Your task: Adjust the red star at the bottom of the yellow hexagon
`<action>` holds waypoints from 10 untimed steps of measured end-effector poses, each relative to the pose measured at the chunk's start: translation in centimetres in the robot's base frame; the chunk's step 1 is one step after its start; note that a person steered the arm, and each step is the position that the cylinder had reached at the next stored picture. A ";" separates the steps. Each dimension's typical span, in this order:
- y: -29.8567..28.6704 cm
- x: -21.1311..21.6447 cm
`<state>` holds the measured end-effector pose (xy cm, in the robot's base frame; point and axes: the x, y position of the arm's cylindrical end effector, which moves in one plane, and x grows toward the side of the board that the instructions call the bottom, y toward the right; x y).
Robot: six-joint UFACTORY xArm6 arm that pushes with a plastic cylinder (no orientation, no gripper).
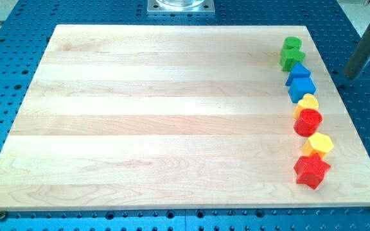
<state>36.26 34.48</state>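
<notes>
Camera view: one wooden board (pixel 172 115) on a blue perforated table (pixel 18 19), every block lined up down the view's right side.
Rod: dark and slanted, up at the view's top right, off the board's edge.
My tip (pixel 350 76): over the blue table, right of the blue blocks, well apart from the red star; it touches no block.
Gripper: none fitted, just the bare rod, so nothing spreads or pinches.
Red star (pixel 311 171): lowest in the column, near the board's bottom right corner.
Yellow hexagon (pixel 320 144): right above the star, touching it.
Red cylinder (pixel 308 121): next up, a yellow block (pixel 308 101) peeking out behind it.
Blue blocks (pixel 300 82): two, bunched together.
Green block (pixel 291 52): top of the line.
</notes>
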 end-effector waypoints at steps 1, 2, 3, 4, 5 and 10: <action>-1.4 6.2; -3.0 12.2; -4.5 15.1; -4.4 19.3; -5.4 23.1; -13.2 25.6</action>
<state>61.86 21.30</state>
